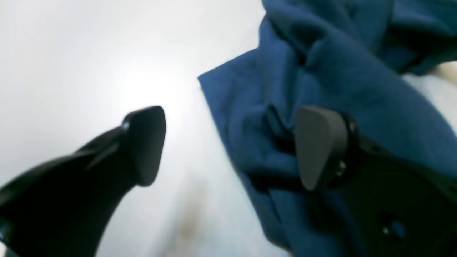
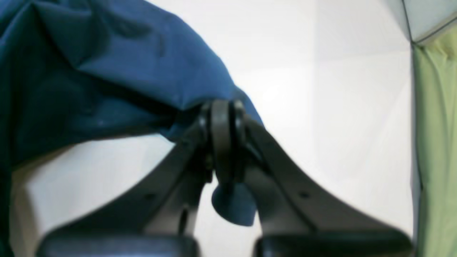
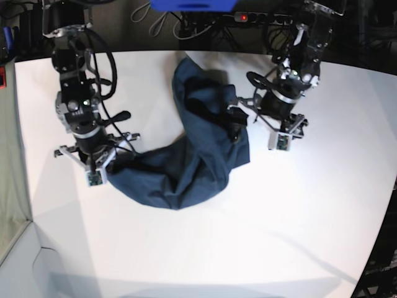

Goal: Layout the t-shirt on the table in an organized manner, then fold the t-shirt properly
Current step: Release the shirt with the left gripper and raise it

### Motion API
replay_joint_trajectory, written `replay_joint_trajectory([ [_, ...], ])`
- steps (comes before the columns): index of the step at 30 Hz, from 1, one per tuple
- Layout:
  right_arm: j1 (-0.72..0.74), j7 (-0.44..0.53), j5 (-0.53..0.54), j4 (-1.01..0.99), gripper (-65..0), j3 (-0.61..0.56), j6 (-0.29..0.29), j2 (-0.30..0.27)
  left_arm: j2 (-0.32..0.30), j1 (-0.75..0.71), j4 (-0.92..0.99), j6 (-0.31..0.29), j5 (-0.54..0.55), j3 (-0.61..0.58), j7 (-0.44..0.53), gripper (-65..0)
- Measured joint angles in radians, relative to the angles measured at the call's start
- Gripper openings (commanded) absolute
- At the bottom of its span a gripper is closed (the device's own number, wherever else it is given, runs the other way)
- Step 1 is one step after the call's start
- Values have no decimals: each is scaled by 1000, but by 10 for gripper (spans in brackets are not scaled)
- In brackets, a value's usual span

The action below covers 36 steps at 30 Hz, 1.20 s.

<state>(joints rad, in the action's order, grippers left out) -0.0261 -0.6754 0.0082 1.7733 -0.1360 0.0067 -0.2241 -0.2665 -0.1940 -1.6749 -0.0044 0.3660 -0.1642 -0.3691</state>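
The dark navy t-shirt (image 3: 186,155) lies crumpled in a curved band across the middle of the white table (image 3: 279,236). In the base view my left gripper (image 3: 239,121) sits at the shirt's right-hand bunch. Seen from the left wrist, the left gripper (image 1: 232,146) is open, one pad (image 1: 146,142) over bare table (image 1: 71,53), the other (image 1: 317,146) over the t-shirt (image 1: 339,60); nothing is gripped. My right gripper (image 2: 223,135) is shut on a fold of the t-shirt (image 2: 107,71), a tuft showing below the pads. In the base view the right gripper (image 3: 116,155) is at the shirt's left end.
Cables and a power strip (image 3: 242,17) run behind the table's far edge. The table's curved edge (image 3: 379,205) falls away at the right. A pale green curtain (image 2: 435,142) hangs beyond the table in the right wrist view.
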Motion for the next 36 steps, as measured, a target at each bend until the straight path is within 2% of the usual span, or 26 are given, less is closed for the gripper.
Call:
replay_joint_trajectory([
  [4, 7, -2, 0, 0, -650, 0, 0, 0, -43, 8, -3, 2, 111, 1, 7, -110],
  [11, 11, 3, 0, -31, -650, 0, 0, 0, -121, -71, -114, 3, 270, 4, 8, -110],
  [16, 12, 3, 0, -35, -650, 0, 0, 0, -119, -69, -43, 0, 283, 4, 11, -115],
  [18, 12, 3, 0, -35, -650, 0, 0, 0, -122, -68, -18, 5, 283, 2, 2, -169],
  [21, 11, 3, 0, -35, -650, 0, 0, 0, -121, -60, -21, 0, 287, 0, 8, -341],
  [23, 12, 3, 0, -35, -650, 0, 0, 0, -122, -51, -14, -34, 286, 0, 10, -446],
  [25, 12, 3, 0, -35, -650, 0, 0, -1, -119, -44, -5, -69, 288, 2, 12, -494],
  [29, 12, 3, 0, -35, -650, 0, 0, 0, -90, -10, 41, -69, 279, 2, 2, -449],
  [36, 12, 4, 0, -35, -650, 0, 0, -6, -82, 12, 118, -71, 283, 0, 2, -287],
])
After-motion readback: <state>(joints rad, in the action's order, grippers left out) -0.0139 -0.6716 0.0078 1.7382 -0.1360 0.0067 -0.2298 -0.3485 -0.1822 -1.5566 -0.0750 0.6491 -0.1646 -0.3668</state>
